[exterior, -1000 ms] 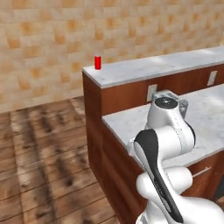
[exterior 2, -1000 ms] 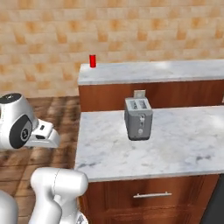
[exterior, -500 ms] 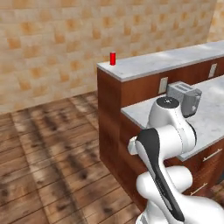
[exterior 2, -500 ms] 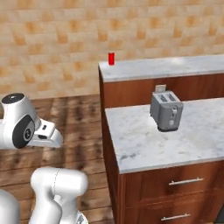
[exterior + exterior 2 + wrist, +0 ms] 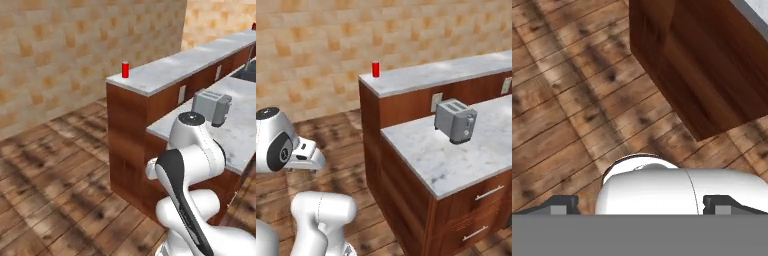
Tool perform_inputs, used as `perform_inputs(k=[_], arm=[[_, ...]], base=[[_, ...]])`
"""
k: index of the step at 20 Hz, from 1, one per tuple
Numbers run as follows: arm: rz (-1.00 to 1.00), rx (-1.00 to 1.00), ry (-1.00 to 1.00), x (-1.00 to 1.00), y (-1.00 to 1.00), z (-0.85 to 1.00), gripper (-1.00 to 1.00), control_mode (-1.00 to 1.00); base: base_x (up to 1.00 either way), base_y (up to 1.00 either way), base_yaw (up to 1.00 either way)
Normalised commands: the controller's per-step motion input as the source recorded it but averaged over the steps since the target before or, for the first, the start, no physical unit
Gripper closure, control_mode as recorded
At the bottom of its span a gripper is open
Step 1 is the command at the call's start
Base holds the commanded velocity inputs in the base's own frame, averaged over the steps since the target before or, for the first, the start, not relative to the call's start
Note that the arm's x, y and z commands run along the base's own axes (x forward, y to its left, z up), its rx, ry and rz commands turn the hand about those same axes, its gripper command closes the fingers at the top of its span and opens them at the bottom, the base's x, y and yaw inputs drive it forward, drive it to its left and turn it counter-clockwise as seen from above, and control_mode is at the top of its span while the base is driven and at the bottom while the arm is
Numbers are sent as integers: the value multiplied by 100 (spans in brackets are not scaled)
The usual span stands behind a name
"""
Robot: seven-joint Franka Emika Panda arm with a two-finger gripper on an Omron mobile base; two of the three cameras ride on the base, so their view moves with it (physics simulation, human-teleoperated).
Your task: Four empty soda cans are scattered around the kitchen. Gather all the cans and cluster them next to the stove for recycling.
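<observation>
One soda can (image 5: 125,69) (image 5: 375,69), red and small, stands upright near the left end of the raised marble bar top (image 5: 170,70) (image 5: 426,75). The arm is folded close over the base, well short of that can. In the hand view my gripper (image 5: 644,204) points down at the wooden floor beside a dark wood cabinet corner (image 5: 707,65). Its two dark fingertips (image 5: 562,202) stand far apart with nothing between them. The stove is out of view.
A steel toaster (image 5: 212,106) (image 5: 456,120) sits on the lower marble counter (image 5: 235,135) (image 5: 441,160), which has drawers (image 5: 476,200) below. The brown cabinet end (image 5: 127,130) faces open wooden floor (image 5: 55,175), with a tan brick wall (image 5: 316,45) behind.
The whole picture has shifted, so the base has moved; the counter end and toaster now sit nearer and further into view. The arm keeps its folded pose and the jaws stay wide.
</observation>
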Motion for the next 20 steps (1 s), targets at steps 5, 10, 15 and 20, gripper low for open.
perform_inputs(k=[5,10,15,20], arm=[[0,0,0,0,0,0,-100,100],[0,0,0,0,0,0,-100,100],[0,0,0,0,0,0,-100,100],[0,0,0,0,0,0,-100,100]], base=[[66,100,-56],[69,100,-51],[62,100,-56],[50,94,-63]])
